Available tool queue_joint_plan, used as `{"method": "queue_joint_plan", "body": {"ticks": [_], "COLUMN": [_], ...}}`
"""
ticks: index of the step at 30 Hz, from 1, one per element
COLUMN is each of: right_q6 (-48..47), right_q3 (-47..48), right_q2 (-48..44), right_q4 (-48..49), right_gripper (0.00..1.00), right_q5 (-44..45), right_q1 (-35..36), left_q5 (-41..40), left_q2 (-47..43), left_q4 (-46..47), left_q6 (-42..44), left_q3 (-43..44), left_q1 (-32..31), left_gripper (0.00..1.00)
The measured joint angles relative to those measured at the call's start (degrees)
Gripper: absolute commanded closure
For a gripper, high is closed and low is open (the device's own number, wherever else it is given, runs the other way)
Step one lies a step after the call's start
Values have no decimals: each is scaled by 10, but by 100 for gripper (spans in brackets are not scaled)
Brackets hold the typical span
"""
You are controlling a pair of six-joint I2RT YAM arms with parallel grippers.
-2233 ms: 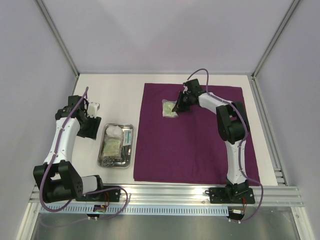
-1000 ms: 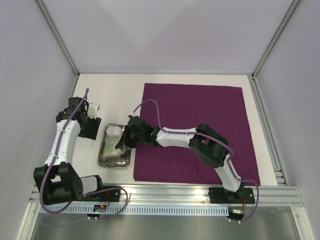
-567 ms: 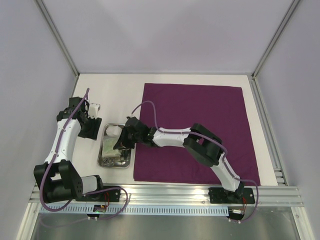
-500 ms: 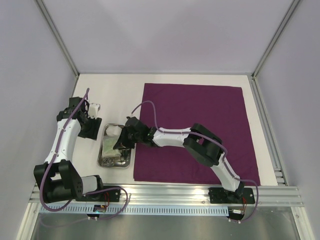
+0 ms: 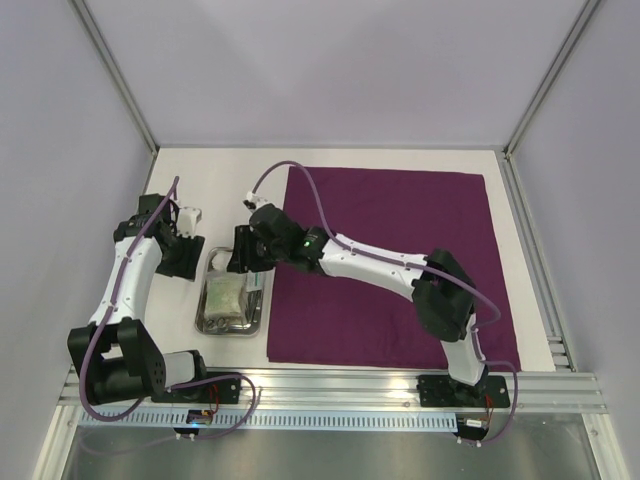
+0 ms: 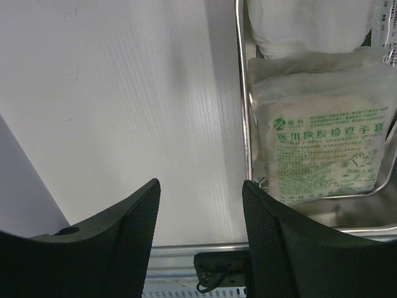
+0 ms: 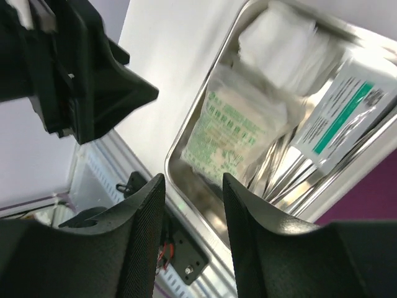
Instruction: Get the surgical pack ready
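Obs: right gripper (image 7: 192,180) part open, holding nothing, over steel tray (image 7: 208,214); glove packet (image 7: 232,133) lies directly beneath, long axis along tray; left gripper (image 6: 201,186) open, empty, alongside.

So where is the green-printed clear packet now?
In the top view, the packet lies in the shiny rectangular steel tray, left of the deep-purple fabric sheet.

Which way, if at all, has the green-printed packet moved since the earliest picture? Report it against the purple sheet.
Yes. The packet went left and toward the near edge, off the purple sheet and into the steel tray.
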Motion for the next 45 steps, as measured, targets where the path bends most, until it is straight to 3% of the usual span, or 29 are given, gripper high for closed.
{"method": "queue_joint_plan", "body": {"ticks": [5,13,32,45], "right_q6": [-61,-37,-16,-41], "right_q3": [57,86,178,268], "right_q2": [0,64,167,229], "right_q4": [-104,-233,-294,-337], "right_gripper": [53,58,67,82], "right_q5": [80,129,177,192], "right_q1": [-3,-6,12,24], "left_q5": [21,42,73,59], "left_q2": [2,51,75,51], "left_q4": [-2,4,29,29], "left_q6": [2,14,26,34], "left_q3": [0,-3,-34,-34], "left_q1": [0,0,0,2], "left_gripper": [35,37,41,40]}}
